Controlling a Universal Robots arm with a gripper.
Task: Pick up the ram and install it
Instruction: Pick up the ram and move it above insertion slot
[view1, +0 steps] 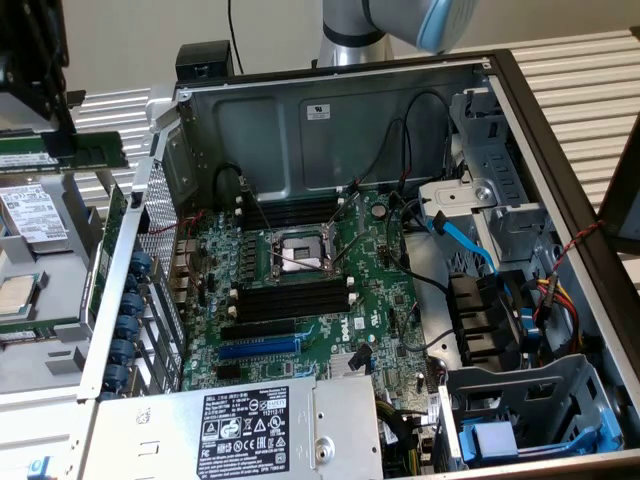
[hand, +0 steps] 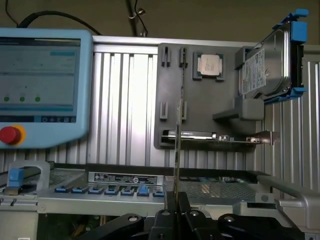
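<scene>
The ram (view1: 95, 152) is a long green stick held level above the grey tray, outside the case at the exterior view's left. My gripper (view1: 62, 132) comes down on it from above and is shut on it. In the wrist view the ram (hand: 177, 150) shows edge-on as a thin strip rising from between the black fingers (hand: 186, 205), with my gripper (hand: 176, 199) closed around its middle. Inside the open case, the empty black memory slots (view1: 290, 300) lie just below the CPU socket (view1: 300, 255), and more slots (view1: 290, 212) lie above it.
The grey tray (view1: 40, 350) carries a hard drive (view1: 30, 215) and a CPU chip (view1: 18, 295). The case wall (view1: 125, 290) stands between tray and motherboard. A blue expansion slot (view1: 260, 348), cables (view1: 455, 235) and the power supply (view1: 250, 430) sit inside. A teach pendant (hand: 40, 80) shows in the wrist view.
</scene>
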